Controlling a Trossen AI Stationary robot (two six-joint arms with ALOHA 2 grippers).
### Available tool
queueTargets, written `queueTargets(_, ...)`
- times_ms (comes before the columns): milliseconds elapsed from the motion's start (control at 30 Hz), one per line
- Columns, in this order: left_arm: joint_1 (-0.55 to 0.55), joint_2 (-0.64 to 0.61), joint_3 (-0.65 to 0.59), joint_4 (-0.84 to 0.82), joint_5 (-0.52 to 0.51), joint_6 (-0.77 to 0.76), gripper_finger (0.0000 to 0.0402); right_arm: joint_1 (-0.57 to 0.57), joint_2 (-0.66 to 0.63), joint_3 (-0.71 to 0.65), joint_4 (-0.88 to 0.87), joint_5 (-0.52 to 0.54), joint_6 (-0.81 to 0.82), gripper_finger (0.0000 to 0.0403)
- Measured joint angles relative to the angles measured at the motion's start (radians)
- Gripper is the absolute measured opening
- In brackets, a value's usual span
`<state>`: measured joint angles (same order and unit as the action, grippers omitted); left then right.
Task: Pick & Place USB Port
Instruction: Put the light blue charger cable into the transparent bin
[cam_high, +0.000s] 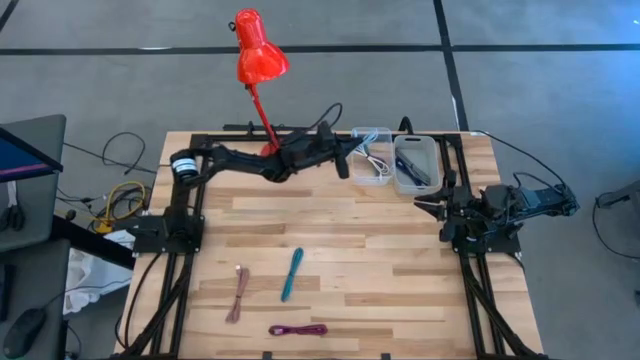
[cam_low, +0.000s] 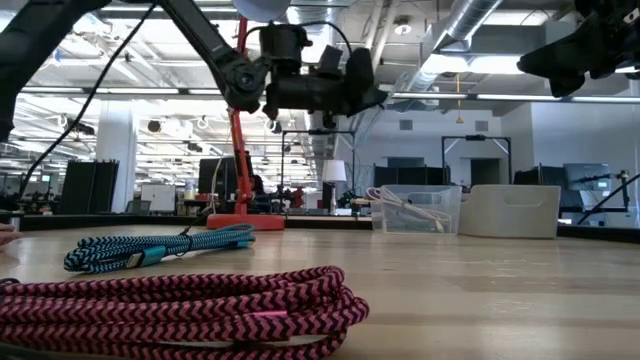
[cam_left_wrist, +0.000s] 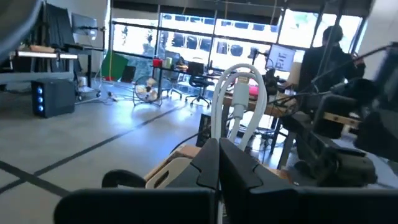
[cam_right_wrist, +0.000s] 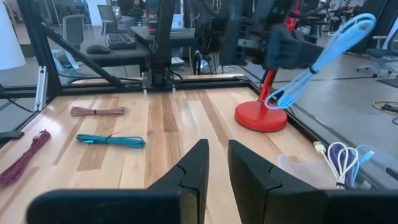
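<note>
The left gripper (cam_high: 343, 160) is hanging just beside the clear bin (cam_high: 372, 155) at the table's far edge, jaws clenched on a light blue USB cable (cam_left_wrist: 239, 102), apparently carrying it to drop among the cables already there. The right gripper (cam_high: 428, 207) is waiting near the grey bin (cam_high: 415, 165), fingers slightly parted, grasping nothing. The teal cable (cam_high: 291, 274), pink cable (cam_high: 238, 293) and magenta cable (cam_high: 297, 329) are lying on the wooden table (cam_high: 330, 240), awaiting their turn. Only the wrist views are showing the held loop clearly; the right wrist view is showing it light blue against the red lamp base (cam_right_wrist: 260, 116); the high and low views are laying out both bins
</note>
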<state>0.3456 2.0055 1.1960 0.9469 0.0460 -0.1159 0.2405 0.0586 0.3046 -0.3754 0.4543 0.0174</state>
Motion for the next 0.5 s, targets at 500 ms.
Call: queueTargets(500,0.028,0.187,0.166,-0.017,0.004,-0.093,0.0002,0.000,0.000,0.000,0.001,0.000,0.002,0.0054)
